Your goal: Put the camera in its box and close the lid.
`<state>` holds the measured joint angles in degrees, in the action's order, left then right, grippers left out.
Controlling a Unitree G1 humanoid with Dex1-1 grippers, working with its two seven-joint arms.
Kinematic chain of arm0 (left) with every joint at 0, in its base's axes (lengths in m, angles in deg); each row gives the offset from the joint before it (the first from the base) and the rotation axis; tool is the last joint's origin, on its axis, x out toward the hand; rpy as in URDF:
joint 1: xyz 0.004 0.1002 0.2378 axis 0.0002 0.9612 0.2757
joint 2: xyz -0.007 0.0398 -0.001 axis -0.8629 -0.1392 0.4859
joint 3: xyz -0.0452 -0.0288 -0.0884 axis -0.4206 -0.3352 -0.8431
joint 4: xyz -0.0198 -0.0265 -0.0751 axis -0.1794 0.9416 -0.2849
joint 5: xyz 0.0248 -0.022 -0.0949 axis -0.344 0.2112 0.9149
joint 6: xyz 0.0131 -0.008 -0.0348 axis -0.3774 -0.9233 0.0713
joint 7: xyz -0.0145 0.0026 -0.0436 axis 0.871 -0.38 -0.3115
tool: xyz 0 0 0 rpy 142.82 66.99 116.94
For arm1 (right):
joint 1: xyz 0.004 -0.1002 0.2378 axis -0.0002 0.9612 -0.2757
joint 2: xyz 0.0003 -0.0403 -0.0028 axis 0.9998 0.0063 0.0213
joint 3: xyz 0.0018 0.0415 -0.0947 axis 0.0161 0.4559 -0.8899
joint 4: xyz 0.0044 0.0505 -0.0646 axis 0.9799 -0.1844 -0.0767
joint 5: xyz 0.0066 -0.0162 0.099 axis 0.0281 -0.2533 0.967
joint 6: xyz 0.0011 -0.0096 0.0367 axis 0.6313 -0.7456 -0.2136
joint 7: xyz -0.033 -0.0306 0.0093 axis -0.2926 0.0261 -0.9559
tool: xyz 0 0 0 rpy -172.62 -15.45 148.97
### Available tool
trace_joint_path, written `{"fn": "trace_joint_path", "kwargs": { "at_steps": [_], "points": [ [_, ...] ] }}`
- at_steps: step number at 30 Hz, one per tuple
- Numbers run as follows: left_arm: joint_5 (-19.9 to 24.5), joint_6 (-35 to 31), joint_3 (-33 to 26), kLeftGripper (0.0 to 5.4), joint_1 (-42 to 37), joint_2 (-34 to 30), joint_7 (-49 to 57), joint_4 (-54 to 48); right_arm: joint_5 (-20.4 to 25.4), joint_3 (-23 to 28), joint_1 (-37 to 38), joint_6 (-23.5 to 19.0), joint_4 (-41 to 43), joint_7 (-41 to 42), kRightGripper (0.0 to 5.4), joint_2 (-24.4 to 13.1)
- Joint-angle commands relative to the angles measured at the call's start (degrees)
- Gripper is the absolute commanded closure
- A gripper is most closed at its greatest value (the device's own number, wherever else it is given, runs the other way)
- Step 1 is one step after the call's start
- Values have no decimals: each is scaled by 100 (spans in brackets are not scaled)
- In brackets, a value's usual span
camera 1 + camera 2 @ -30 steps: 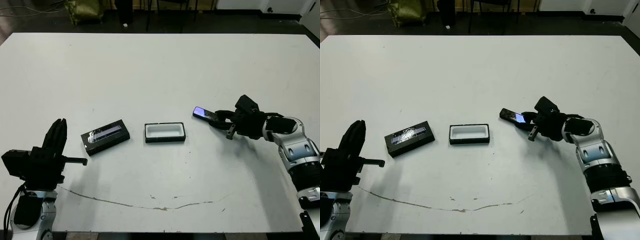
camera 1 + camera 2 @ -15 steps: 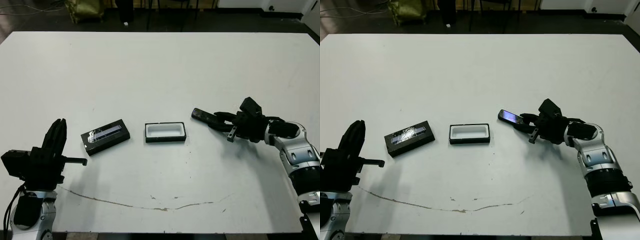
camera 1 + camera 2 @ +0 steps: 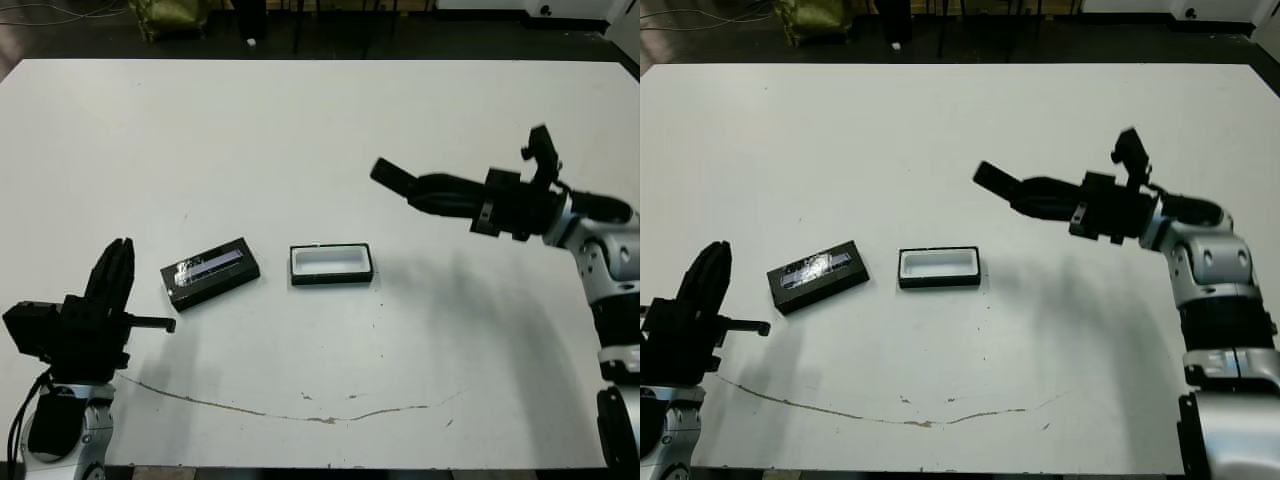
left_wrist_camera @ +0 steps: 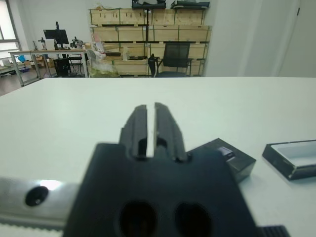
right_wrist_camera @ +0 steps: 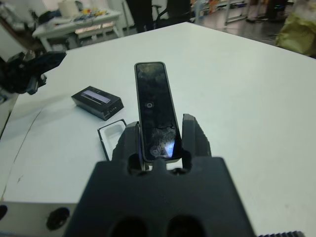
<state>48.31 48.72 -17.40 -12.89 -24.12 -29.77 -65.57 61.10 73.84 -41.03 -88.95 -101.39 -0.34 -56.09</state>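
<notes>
My right gripper (image 3: 425,192) is shut on the camera (image 3: 393,178), a slim black bar held well above the table, right of and beyond the box; in the right wrist view the camera (image 5: 155,111) stands gripped between both fingers. The box (image 3: 331,264), a black tray with white lining, sits open near the table's middle. Just to its left lies the lid (image 3: 210,272), a black slab with a silvery stripe. My left gripper (image 3: 113,277) is shut on nothing, pointing forward, about level, at the near left; its wrist view shows the fingers (image 4: 139,129) pressed together, with the lid (image 4: 227,156) and box (image 4: 292,158) beyond.
A thin dark crack line (image 3: 300,410) runs across the near part of the white table (image 3: 300,130). Beyond the far edge is a dark floor with chair legs and a yellow-green bag (image 3: 170,18).
My right gripper has lifted the camera off the table and carried it higher and farther back. The left arm, box and lid have not moved.
</notes>
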Motion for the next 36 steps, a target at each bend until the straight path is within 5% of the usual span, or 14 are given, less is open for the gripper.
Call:
{"fn": "trace_joint_path", "kwargs": {
  "at_steps": [1, 7, 12, 23, 36],
  "points": [
    [-39, -114, 64, 540, 137, 50, 69, -26, -281, -323, -265, 71, -148, 248, 505, 42],
    [-85, -61, 91, 540, 206, 105, 145, -58, -698, -936, -578, 30, -60, 419, 505, 316],
    [-95, 34, 86, 540, 210, 131, 119, 10, -881, -1285, -784, -631, 5, 386, 505, 469],
    [-54, 24, 78, 540, 226, 137, 86, 9, -1117, -1385, -577, 100, 117, 347, 505, 629],
    [-4, 26, 69, 540, 278, 122, 85, -24, -1351, -1531, -410, -234, 225, 355, 505, 472]
  ]
}}
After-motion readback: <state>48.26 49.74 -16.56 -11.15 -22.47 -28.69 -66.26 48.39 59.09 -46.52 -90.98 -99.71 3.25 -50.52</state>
